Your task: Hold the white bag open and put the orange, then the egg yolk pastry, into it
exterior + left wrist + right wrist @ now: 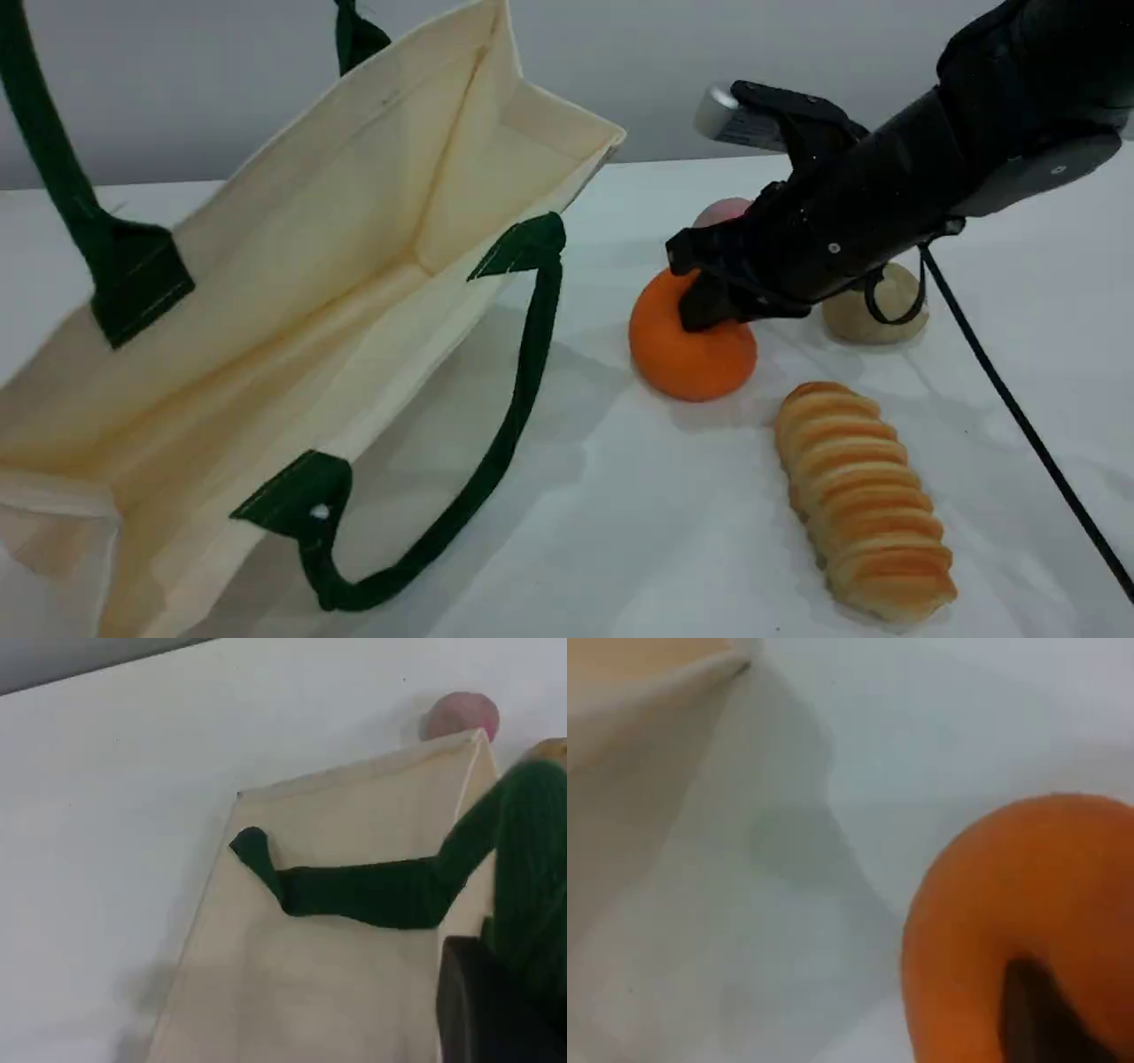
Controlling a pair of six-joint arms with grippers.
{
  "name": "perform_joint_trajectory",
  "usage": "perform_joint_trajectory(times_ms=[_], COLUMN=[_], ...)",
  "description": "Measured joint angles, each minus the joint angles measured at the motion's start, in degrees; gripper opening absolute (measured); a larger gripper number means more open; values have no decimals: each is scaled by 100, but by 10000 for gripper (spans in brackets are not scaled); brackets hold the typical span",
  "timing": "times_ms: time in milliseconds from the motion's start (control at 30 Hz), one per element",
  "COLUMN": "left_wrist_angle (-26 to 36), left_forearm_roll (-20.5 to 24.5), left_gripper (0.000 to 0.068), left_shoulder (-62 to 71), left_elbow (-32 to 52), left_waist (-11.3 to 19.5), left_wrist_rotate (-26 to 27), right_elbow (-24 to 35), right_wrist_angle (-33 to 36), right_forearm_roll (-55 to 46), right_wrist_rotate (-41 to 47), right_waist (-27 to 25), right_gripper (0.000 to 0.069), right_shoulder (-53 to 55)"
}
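The white bag (354,221) lies on its side at the left, its mouth gaping toward the camera. One green handle (53,159) runs up out of the scene view. In the left wrist view that handle (523,859) passes into my left gripper (496,1019), which is shut on it above the bag (337,992). The orange (682,359) rests on the table right of the bag. My right gripper (713,310) is pressed onto its top and shut on it. The orange (1010,895) fills the lower right of the right wrist view against a dark fingertip (1045,1010). The egg yolk pastry (850,323) sits behind the right arm, partly hidden.
A pink-topped ball (722,211) lies behind the orange and shows past the bag's edge (461,716). A long ridged bread (864,496) lies at the front right. A black cable (1019,416) slants across the table's right side. The bag's lower green handle (496,443) loops onto the table.
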Motion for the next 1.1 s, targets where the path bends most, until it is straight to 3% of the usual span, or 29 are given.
perform_joint_trajectory(times_ms=[333,667,767,867,1100], left_wrist_angle=[6,6,6,20,59], left_forearm_roll=[183,65,-145,-252,-302], left_gripper=[72,72,72,72,72], left_shoulder=[0,0,0,65,344], left_elbow=[0,0,-18,-148,-603], left_waist=[10,10,-25,-208,-277], left_wrist_rotate=[76,201,292,380,364], right_elbow=[773,1637,1637,1632,1632], right_wrist_angle=[-1028,341,942,1095,165], right_forearm_roll=[-1016,-1335,-1335,-1329,-1133], right_wrist_rotate=[779,1557,1650,1650,1645], right_waist=[-6,30,275,710,1720], right_gripper=[40,40,40,40,40], right_shoulder=[-1735,-4171,-4643,-4757,-4389])
